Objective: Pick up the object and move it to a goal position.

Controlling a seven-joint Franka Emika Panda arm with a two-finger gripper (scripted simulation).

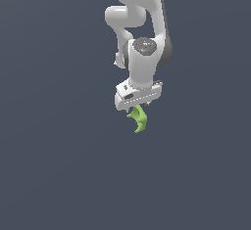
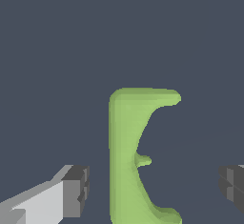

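Observation:
The object (image 1: 139,119) is a small lime-green curved piece with hooked prongs, lying on the dark floor just under the white arm's hand. My gripper (image 1: 138,107) is lowered over it. In the wrist view the object (image 2: 126,156) lies between the two dark fingertips (image 2: 76,189), nearer to one than the other. A gap shows on both sides, and neither pad touches it. The gripper (image 2: 153,187) is open.
Only a plain dark grey floor (image 1: 54,165) surrounds the arm in both views. No other objects, containers or edges show, and no goal marker is visible.

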